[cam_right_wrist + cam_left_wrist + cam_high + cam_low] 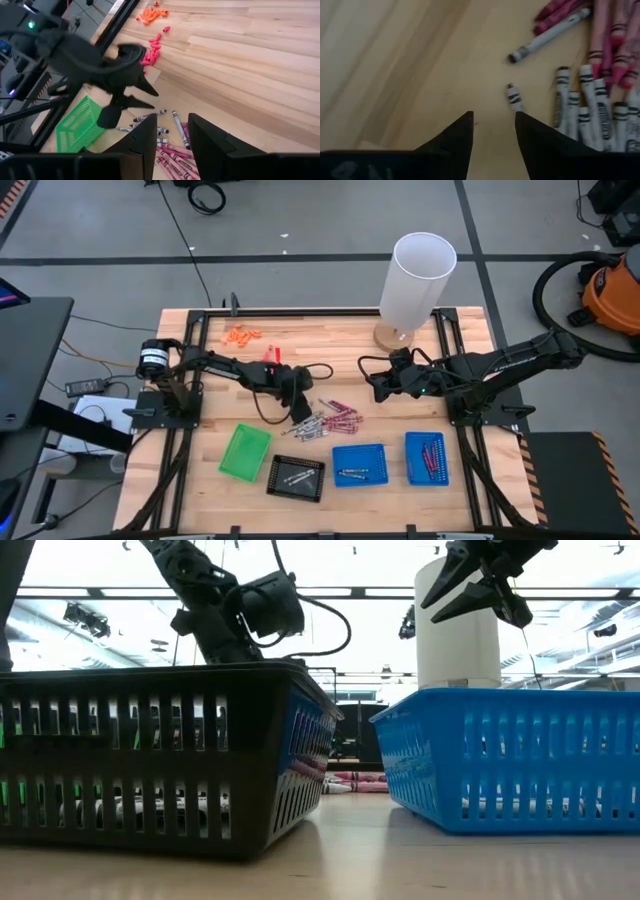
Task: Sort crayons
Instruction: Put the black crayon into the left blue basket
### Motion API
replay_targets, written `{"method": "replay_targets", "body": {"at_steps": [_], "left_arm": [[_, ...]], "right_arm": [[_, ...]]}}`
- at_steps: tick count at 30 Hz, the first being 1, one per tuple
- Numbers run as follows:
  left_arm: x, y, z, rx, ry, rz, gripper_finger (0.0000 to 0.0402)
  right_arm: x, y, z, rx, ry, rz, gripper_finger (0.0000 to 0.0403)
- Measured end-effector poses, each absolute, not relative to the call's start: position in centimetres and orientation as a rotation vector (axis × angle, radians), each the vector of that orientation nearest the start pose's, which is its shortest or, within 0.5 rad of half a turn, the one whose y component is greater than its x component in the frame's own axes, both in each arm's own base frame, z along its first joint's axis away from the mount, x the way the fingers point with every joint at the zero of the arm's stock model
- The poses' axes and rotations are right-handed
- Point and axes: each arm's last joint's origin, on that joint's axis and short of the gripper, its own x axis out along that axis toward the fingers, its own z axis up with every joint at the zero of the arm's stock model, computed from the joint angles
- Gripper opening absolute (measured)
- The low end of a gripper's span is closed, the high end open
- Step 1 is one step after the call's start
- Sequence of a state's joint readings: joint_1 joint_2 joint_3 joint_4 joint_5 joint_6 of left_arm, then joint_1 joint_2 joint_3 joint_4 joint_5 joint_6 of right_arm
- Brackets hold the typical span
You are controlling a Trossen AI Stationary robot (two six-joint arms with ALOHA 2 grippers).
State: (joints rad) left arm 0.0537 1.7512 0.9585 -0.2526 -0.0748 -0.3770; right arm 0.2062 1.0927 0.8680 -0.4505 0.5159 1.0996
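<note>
1. Left gripper (493,131) sits low over the crayons (328,420) pile mid-table, fingers parted, nothing between them; one grey-white stub just off its tips
2. Right gripper (171,131) hangs above the table right of the pile – fingers a little apart, empty
3. Crayon wrappers carry print, too blurred to read
4. Black tray (296,477) and two blue trays (359,465) hold a few crayons each; low view hides contents behind slotted walls
5. Green tray (245,452) – looks empty
6. Light wood table (330,350); white cylinder (416,285) at back edge; grey floor, orange vacuum (612,292) cut off at the right
</note>
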Motion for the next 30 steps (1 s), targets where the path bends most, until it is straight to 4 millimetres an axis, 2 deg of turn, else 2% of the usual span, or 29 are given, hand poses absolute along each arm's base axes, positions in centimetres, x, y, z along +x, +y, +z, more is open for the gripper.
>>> {"method": "replay_targets", "body": {"at_steps": [7, 16, 20, 26, 30], "left_arm": [[33.3, 0.4, 14.0, -0.327, 0.998, 0.354, 0.0155], [33.6, -0.1, 12.2, -0.322, 1.041, 0.4, 0.015], [33.6, 0.1, 12.1, -0.322, 1.05, 0.405, 0.0116], [33.5, 0.2, 12.1, -0.306, 1.06, 0.392, 0.0025], [33.5, 0.7, 12.5, -0.344, 1.053, 0.362, 0.0015]], "right_arm": [[22.2, 3.2, 28.4, 0.816, 0.383, -0.603, 0.0118], [22.4, 3.2, 28.7, 0.829, 0.358, -0.589, 0.0118], [22.4, 3.2, 28.7, 0.828, 0.357, -0.587, 0.0118], [22.4, 3.2, 28.7, 0.83, 0.355, -0.583, 0.0118], [22.4, 3.3, 28.7, 0.834, 0.361, -0.574, 0.0118]]}}
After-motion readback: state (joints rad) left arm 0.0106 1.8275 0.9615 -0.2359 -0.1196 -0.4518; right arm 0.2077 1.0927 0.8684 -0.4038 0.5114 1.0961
